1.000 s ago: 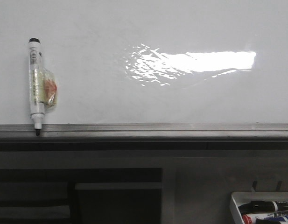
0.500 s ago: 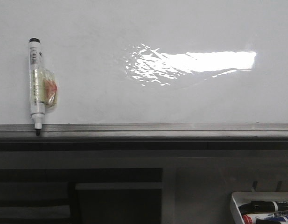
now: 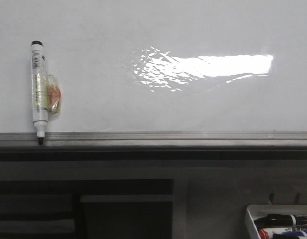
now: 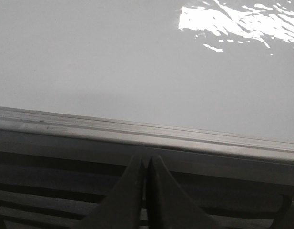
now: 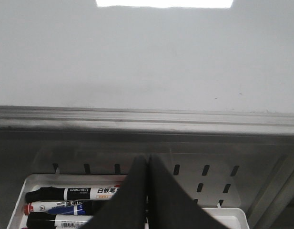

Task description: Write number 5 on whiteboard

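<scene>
The whiteboard (image 3: pixel 143 99) fills the upper front view, glossy white with a bright light patch (image 3: pixel 208 65). The number 5 is out of view; the board's surface looks blank. A white marker (image 3: pixel 40 89) with a black cap stands tip-down on the grey ledge (image 3: pixel 153 137) at the far left. Neither gripper shows in the front view. My left gripper (image 4: pixel 146 160) is shut on nothing, just below the ledge (image 4: pixel 137 131). My right gripper (image 5: pixel 147 157) is shut and empty, above the tray (image 5: pixel 232 212).
A white tray (image 3: pixel 250 214) at the lower right holds several markers (image 5: pixel 65 193), black, red and blue. Dark shelving (image 3: pixel 83 204) lies under the ledge at the left.
</scene>
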